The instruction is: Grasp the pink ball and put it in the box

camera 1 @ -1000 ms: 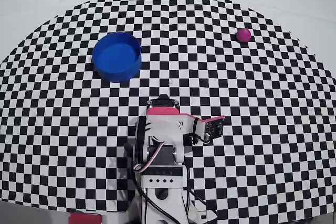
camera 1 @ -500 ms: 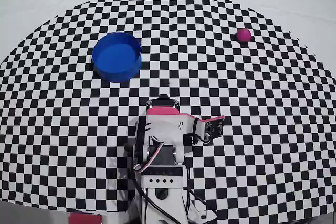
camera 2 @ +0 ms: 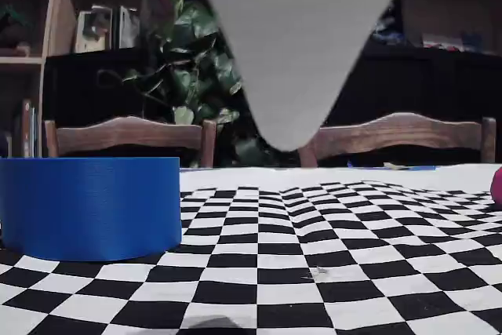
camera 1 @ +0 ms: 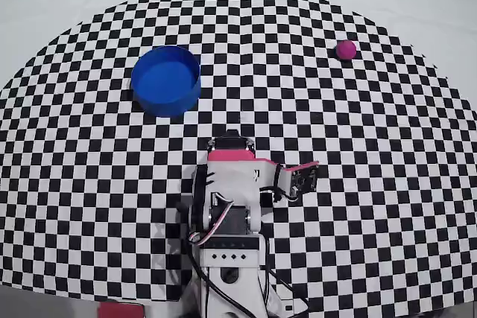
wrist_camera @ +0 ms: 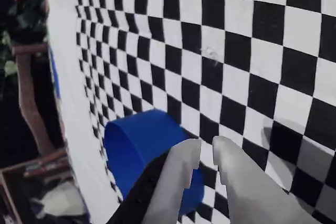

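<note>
White-fingered, the gripper (wrist_camera: 206,153) is nearly closed on nothing; since the earlier frame the arm (camera 1: 231,184) has shifted only slightly. One pink ball (camera 1: 346,50) lies far right in the overhead view, well apart from the one blue box (camera 1: 165,80). Checkered cloth (camera 1: 358,184) covers the table; chairs (camera 2: 129,135), a plant (camera 2: 188,76) and shelves (camera 2: 31,52) stand behind.

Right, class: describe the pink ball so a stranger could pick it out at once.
Start at the checkered mat in the overhead view. Go to its far right edge, well away from the blue box on the left. The pink ball sits there alone, the only small round magenta thing.
</note>
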